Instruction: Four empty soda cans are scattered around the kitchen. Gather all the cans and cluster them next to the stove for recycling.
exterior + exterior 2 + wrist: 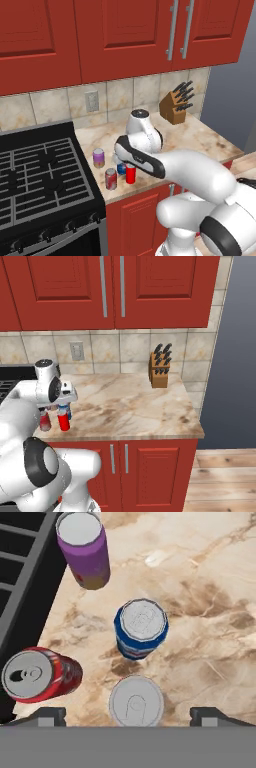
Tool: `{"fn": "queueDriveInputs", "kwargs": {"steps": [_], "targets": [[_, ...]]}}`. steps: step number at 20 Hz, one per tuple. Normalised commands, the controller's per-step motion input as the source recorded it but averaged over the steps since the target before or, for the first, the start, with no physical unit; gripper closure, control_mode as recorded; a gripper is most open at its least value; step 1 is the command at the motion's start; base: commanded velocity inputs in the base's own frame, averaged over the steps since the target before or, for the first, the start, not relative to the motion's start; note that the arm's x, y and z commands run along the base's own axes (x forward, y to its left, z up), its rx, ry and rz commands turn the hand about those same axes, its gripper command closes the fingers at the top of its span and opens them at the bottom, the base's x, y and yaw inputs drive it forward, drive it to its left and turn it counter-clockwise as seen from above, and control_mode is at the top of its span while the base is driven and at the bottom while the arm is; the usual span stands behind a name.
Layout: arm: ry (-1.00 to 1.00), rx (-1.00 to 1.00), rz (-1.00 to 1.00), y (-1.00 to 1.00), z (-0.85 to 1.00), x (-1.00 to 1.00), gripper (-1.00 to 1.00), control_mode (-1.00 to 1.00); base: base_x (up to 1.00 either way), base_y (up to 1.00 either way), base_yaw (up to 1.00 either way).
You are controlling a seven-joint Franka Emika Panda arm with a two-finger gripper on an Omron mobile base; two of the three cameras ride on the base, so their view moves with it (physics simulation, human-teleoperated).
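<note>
Four soda cans stand close together on the counter beside the stove (40, 175). The purple can (98, 158) (84, 549) is nearest the wall. The dark red can (111, 179) (37, 674) sits by the stove's edge (20, 572). The blue can (121, 169) (141, 628) is in the middle of the group. The bright red can (130, 174) (63, 420) (136, 702) stands upright right under my gripper (131, 717). My gripper is open, its fingertips (50, 716) wide apart on either side of that can and clear of it.
The beige marble counter (200, 140) runs right from the cans to its end. A wooden knife block (176, 106) (160, 370) stands at the back against the tiled wall. Red wall cabinets hang overhead. My own arm hides part of the cans in the left base view.
</note>
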Motion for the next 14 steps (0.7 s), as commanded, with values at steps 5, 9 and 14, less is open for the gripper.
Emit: {"fn": "queueDriveInputs", "kwargs": {"steps": [5, 9, 14], "targets": [[0.00, 0.03, -0.02, -0.22, 0.52, -0.52, -1.00, -1.00, 0.00, 0.00, 0.00], [0.00, 0.06, -0.02, -0.26, 0.55, -0.64, -1.00, -1.00, 0.00, 0.00, 0.00], [-0.08, 0.05, 0.00, -0.40, 0.35, -0.93, -1.00, -1.00, 0.00, 0.00, 0.00]]}}
